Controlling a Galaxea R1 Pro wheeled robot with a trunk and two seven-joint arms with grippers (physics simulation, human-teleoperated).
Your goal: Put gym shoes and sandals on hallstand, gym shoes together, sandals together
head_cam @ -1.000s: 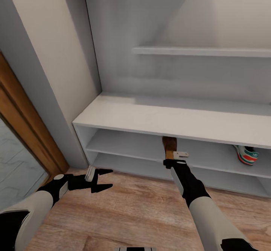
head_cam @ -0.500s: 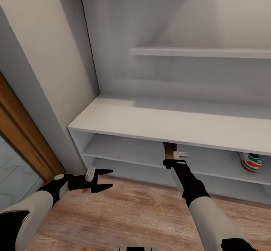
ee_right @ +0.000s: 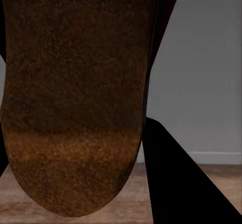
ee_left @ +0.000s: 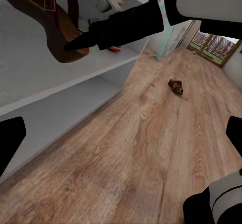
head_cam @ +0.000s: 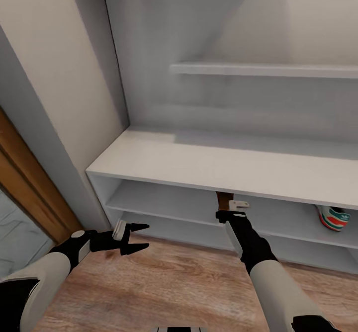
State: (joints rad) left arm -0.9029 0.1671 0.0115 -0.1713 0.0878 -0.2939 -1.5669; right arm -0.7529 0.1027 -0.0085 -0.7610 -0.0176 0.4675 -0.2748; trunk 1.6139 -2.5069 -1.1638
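My right gripper (head_cam: 226, 208) is shut on a dark-brown sandal (head_cam: 223, 200), holding it at the mouth of the upper open shelf of the hallstand (head_cam: 209, 160). The bench top hides the sandal's far end. Its brown sole (ee_right: 75, 98) is close up in the right wrist view, and the left wrist view catches it from the side (ee_left: 48, 20). The other sandal (ee_left: 176, 86) lies on the corridor floor (ee_left: 151, 148), farther down the corridor. One gym shoe (head_cam: 334, 217) sits on the upper shelf at the right. My left gripper (head_cam: 136, 236) hangs open over the floor before the rack's left end.
A grey wall corner (head_cam: 59, 123) and a wooden door frame (head_cam: 30, 193) stand left of the rack. A floating shelf (head_cam: 263, 69) juts from the tall back. Bare wood flooring (head_cam: 174, 287) stretches in front of the rack.
The whole view has shifted, with the rack sliding left and lower in the picture. More of the sandal is now hidden under the bench top. Both arms keep their pose.
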